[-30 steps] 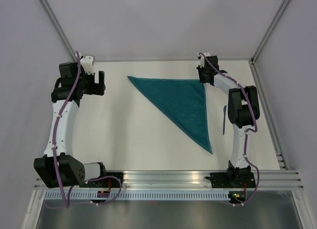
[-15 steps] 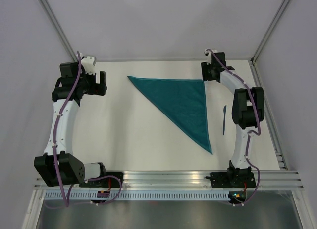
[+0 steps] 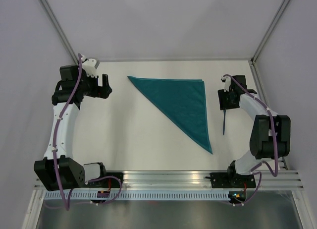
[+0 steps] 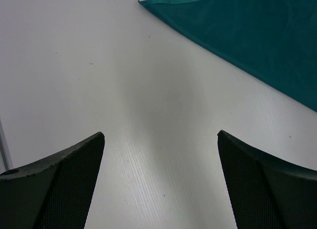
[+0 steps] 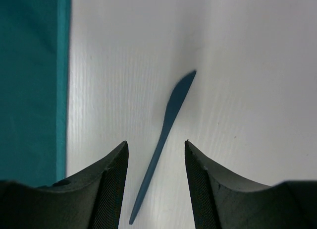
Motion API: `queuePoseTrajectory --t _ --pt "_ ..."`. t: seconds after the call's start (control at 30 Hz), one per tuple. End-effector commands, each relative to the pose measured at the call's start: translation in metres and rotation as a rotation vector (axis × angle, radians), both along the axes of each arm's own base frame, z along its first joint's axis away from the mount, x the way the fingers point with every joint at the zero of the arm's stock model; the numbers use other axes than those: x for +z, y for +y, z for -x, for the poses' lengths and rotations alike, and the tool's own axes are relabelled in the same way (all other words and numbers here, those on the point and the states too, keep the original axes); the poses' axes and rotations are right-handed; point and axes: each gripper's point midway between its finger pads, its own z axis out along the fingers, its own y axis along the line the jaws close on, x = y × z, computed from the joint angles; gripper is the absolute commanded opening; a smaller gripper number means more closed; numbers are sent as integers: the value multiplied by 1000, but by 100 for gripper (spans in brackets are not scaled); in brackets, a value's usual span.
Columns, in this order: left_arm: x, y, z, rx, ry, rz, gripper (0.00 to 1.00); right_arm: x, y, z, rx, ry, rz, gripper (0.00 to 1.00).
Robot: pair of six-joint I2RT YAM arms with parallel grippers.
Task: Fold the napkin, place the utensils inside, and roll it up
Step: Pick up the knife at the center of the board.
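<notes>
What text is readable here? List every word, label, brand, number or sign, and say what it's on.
None: no view shows any readable text.
The napkin, utensil, table, left arm and right arm show no words, labels, brands or numbers.

No writing, label or number can be read anywhere.

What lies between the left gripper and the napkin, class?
Bare table only; the left wrist view shows it between the left gripper and the napkin.
</notes>
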Motion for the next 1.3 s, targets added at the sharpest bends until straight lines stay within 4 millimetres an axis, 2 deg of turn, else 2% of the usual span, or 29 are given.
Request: queuePoseTrajectory --t 0.0,0.1,0.23,0.4,0.57,0.9,1.13,1.27 --pt "18 -13 4 -53 -68 49 98 -16 -13 40 -5 116 40 55" --pt "17 -15 6 -60 -67 61 98 -24 -17 47 -13 150 32 55" --pt "17 -16 7 -59 -74 67 98 -32 -9 48 -8 181 -14 53" --pt "17 -13 9 -51 -83 51 98 -39 -7 50 1 210 -24 46" --pt "17 -14 10 -57 -84 50 98 -50 -10 55 -5 241 -7 45" --pt "15 -15 8 -58 -79 55 98 -65 -10 60 -1 284 -11 37" --pt "12 -14 6 -55 -71 56 98 -75 -8 63 5 309 -22 27" --pt "11 -14 6 -56 -68 57 98 -76 -8 62 5 311 -25 16"
